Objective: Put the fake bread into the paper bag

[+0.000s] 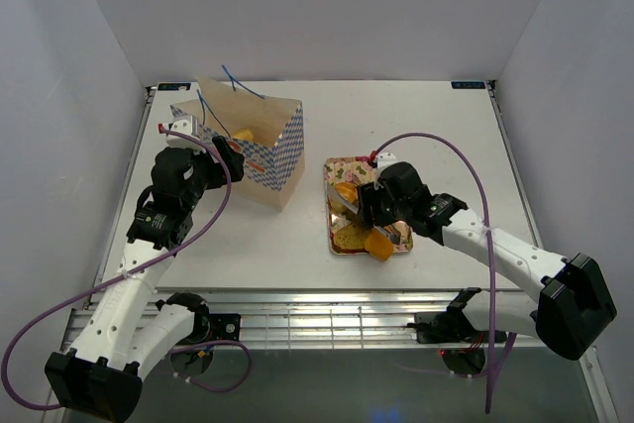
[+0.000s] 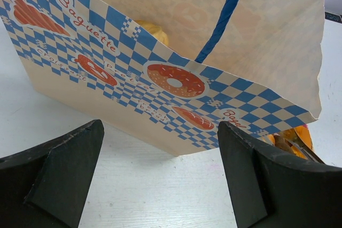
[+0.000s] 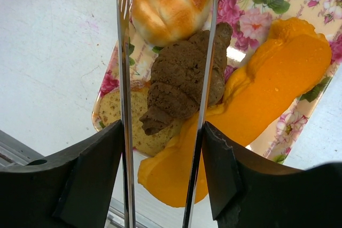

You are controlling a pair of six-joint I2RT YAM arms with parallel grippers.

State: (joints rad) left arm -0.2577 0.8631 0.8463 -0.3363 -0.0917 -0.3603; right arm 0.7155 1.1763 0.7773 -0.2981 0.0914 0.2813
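Quick status from my side of the table (image 1: 436,136). My left gripper (image 2: 160,132) is spread wide with nothing between the fingers, parked right in front of the paper bag (image 2: 160,78). The bag stands upright with its mouth open and its blue string handles (image 2: 224,14) sticking up. One orange-golden piece of fake bread (image 2: 152,30) is already down inside it, against the back wall.

My right gripper (image 3: 163,132) is squeezed onto a pair of metal tongs (image 3: 124,78), one finger pressing on each arm. The tong arms sit either side of the golden round bun (whether they actually pinch it, I can't tell).

The rest of the bread is on the floral tray (image 3: 240,20), which lies to the right of the bag and apart from it:
- the brown croissant, in the middle
- the golden round bun (image 3: 171,4), touching the croissant's far end
- a toast slice (image 3: 120,116), tucked partly under the croissant
- a long orange piece (image 3: 278,89) beside it, with its near end hanging past the tray's edge
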